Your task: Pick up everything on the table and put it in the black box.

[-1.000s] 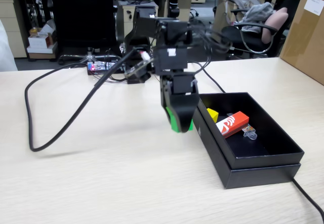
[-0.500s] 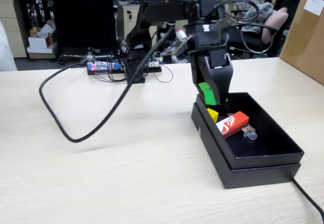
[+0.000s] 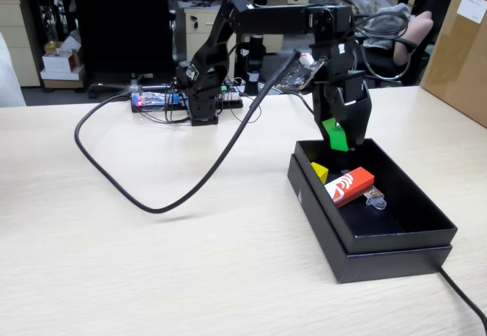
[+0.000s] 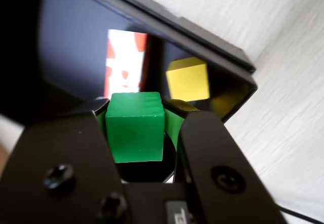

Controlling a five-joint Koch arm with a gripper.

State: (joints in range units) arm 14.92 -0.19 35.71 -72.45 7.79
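- The green cube (image 4: 135, 126) was clamped between the two jaws of the gripper (image 3: 335, 137), which were closed on its sides; the wrist view showed both jaws pressed against it.
- One second before, the cube had hung low over the bare table, just left of the black box (image 3: 396, 245) in the fixed view. Half a second before, it was at the box's far-left corner. At this moment it hung above the far-left part of the box's interior, clear of the floor.
- Judged from that travel, the carry phase was nearly complete and only the release remained for this item.
- The yellow cube (image 3: 319, 172) and the red striped box (image 3: 350, 185) already lay inside the black box, unmoved across all three fixed pictures. A small wrapped packet (image 3: 374, 198) lay just beside the red box.
- The table (image 3: 152, 267) carried no other task item in view, so the green cube appeared to be the last.
- The fixed view gave the cube's height and the arm's reach. The wrist view alone showed the grip itself, with the yellow cube (image 4: 188, 78) and the red box (image 4: 126, 62) below and beyond the green cube.
- The arm's cable (image 3: 114, 172) had been drawn rightward with the arm.
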